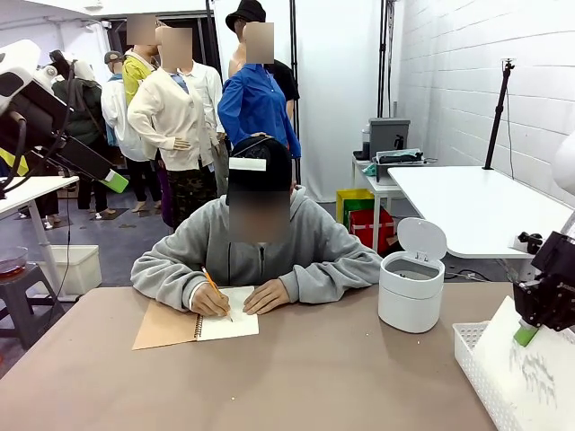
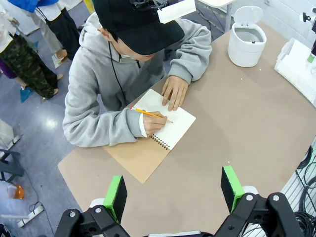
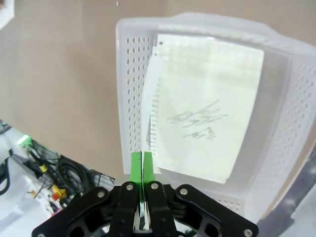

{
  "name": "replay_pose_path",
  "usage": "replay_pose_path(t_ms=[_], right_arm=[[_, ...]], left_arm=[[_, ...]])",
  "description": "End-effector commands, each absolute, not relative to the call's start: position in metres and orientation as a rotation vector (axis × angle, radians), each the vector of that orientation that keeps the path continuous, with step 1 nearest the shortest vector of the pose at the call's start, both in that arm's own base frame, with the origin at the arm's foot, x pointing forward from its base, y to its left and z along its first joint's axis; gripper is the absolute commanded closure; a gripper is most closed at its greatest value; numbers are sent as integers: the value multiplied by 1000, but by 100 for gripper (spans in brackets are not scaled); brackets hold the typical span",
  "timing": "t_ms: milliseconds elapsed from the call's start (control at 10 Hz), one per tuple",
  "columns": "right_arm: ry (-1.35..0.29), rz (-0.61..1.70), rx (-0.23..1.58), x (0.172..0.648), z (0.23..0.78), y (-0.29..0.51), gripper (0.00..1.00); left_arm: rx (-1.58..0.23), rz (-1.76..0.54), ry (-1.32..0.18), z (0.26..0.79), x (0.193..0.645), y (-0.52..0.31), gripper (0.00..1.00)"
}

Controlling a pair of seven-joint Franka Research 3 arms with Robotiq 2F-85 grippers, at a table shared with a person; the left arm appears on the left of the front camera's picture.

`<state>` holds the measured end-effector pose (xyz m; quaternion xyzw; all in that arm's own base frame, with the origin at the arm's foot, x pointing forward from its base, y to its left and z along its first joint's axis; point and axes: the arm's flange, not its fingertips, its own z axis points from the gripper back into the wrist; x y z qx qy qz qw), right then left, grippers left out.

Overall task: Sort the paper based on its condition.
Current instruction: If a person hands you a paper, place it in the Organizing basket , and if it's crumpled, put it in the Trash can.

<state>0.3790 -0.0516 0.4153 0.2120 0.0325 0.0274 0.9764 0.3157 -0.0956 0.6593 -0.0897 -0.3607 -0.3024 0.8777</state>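
Starting with the front view, you see the person (image 1: 260, 256) at the far side of the desk (image 1: 314, 386), writing with a pencil (image 1: 214, 285) in an open notebook (image 1: 229, 323). A white bin (image 1: 411, 292) with its lid up stands to their left. At the near right, a white perforated basket (image 1: 467, 346) holds the paper (image 1: 539, 382). One scribbled sheet leans up toward your right gripper (image 1: 524, 334), which hangs just over it. Your left gripper (image 1: 112, 181) is raised high at the left, well apart from the desk, and from here you cannot tell how its jaws stand.

The left wrist view settles that. The left gripper (image 2: 174, 192) has its jaws spread wide with nothing between them, above the near part of the desk. From above you also see the writing hand (image 2: 153, 123) on the white page, the other hand (image 2: 174, 91) resting on the page's far corner, and the brown cover (image 2: 140, 160) spread beside it.

The right wrist view shows the right gripper (image 3: 142, 168) with its jaws pressed together, green pads (image 3: 136, 170) touching, at the torn edge of the paper. Here you can see several sheets stacked inside the basket (image 3: 131, 74), the top one with a grey scribble near its middle. You cannot tell whether a sheet is nipped between the pads.
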Motion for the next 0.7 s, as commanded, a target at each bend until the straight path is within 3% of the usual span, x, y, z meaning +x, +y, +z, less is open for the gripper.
replay_pose_path(t_ms=[0,600], right_arm=[[28,59,452,384,399,-48,100],[48,23,452,390,387,-56,100]], left_arm=[[-208,-618,-750,660,315,-96,0],[-208,-618,-750,660,315,-96,0]])
